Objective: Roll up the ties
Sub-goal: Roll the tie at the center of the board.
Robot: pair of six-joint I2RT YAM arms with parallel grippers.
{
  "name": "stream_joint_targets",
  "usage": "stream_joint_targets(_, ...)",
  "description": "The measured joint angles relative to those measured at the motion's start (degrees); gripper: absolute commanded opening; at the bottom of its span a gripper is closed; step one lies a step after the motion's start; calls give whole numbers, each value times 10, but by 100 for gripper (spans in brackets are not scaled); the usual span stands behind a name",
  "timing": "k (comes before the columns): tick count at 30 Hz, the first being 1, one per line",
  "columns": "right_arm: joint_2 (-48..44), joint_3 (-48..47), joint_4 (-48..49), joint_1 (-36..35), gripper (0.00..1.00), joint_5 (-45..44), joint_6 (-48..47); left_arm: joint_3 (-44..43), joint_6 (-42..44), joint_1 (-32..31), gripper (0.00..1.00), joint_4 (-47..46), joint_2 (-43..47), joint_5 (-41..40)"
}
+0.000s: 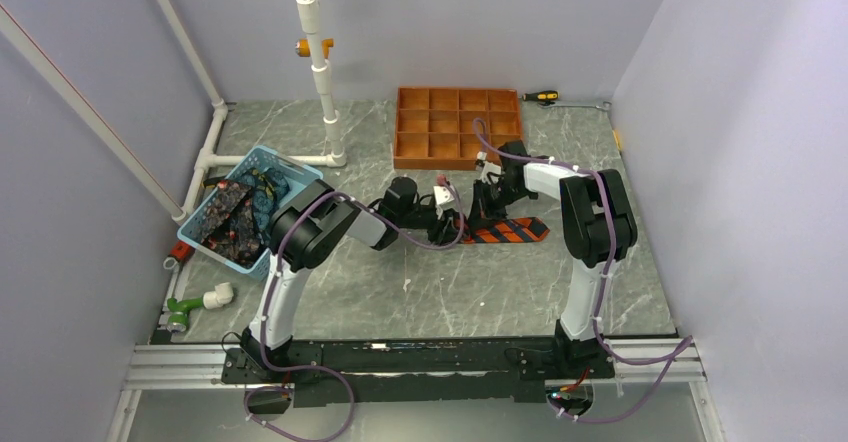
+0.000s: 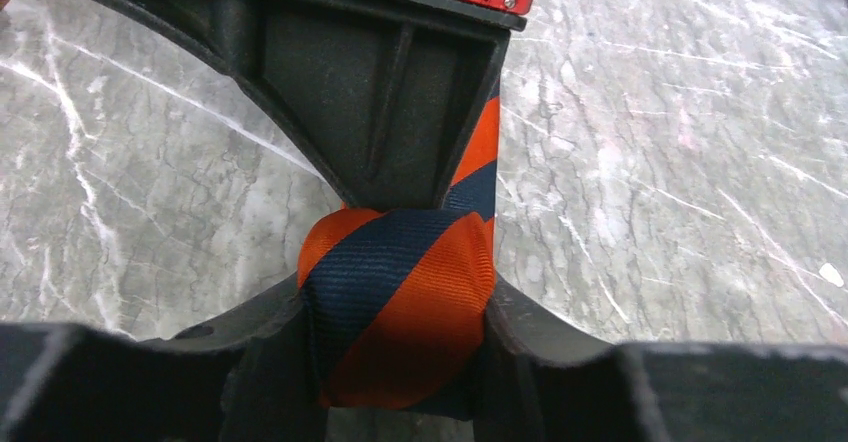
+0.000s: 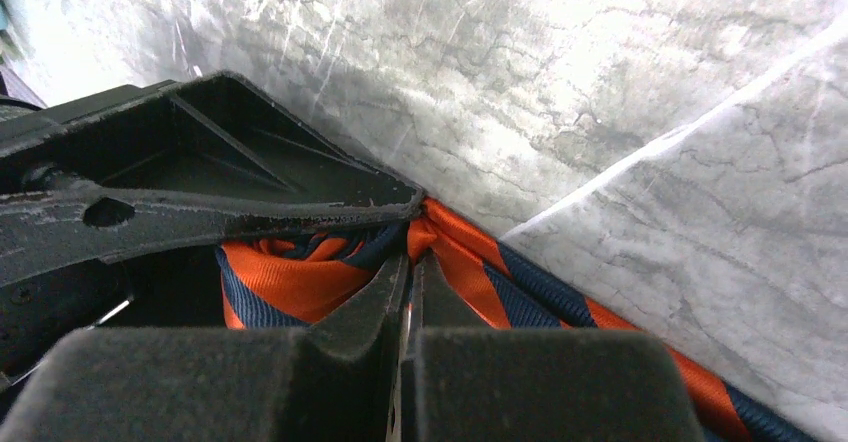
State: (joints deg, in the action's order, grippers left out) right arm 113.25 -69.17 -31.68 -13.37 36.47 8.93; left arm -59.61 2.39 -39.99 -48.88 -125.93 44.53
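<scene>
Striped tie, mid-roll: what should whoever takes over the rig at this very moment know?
Left hand: shut on the rolled end of the striped tie, one finger on each side of the roll.
Right hand: fingers shut together, tips pressed at the tie just beside the roll. I cannot tell whether any fabric is pinched.
Things: the unrolled rest of the striped tie lies flat on the table, running off to the right. More ties sit in the blue basket at the left.
Done: the roll is started.
Left: finish this roll, then roll the ties in the basket.
</scene>
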Motion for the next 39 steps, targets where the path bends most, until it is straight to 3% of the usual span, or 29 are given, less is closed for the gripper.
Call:
stream_joint_targets(1, 0, 0, 0, 0, 1, 0, 0, 0, 9, -1, 26, 7, 3, -5)
stream_joint_targets(5, -1, -1, -3, 2, 25, 10, -14, 11, 87, -15, 10, 56, 30, -43)
stream_joint_targets(7, -4, -1, -12, 6, 35, 16, -21, 26, 137, -23, 8, 82, 50, -63)
stream_joint_targets(15, -46, 10, -73, 69, 53, 51, -63, 0, 286, -40, 7, 230, 88, -90)
stream_joint_targets(20, -113, 46, -72, 75, 54, 101, -53, -33, 317, -43, 10, 300, 88, -91)
stream_joint_targets(26, -109, 74, -26, 33, 49, 130, -19, -48, 336, -47, 12, 334, 88, -95)
stream_joint_targets(27, -102, 75, -20, 31, 45, 130, -17, -49, 338, -47, 11, 336, 88, -95)
stream_joint_targets(30, -82, 75, -6, 33, 16, 129, -8, -51, 340, -49, 12, 340, 88, -95)
stream_joint_targets(32, -78, 78, -2, 35, 10, 141, 5, -53, 340, -49, 12, 344, 88, -95)
stream_joint_targets(33, -79, 79, -2, 36, 13, 142, 8, -53, 340, -49, 12, 345, 88, -96)
stream_joint_targets(36, -79, 81, -2, 40, 41, 147, 16, -54, 343, -49, 12, 347, 88, -95)
stream_joint_targets(39, -79, 84, 4, 46, 45, 136, 23, -57, 347, -50, 13, 353, 88, -95)
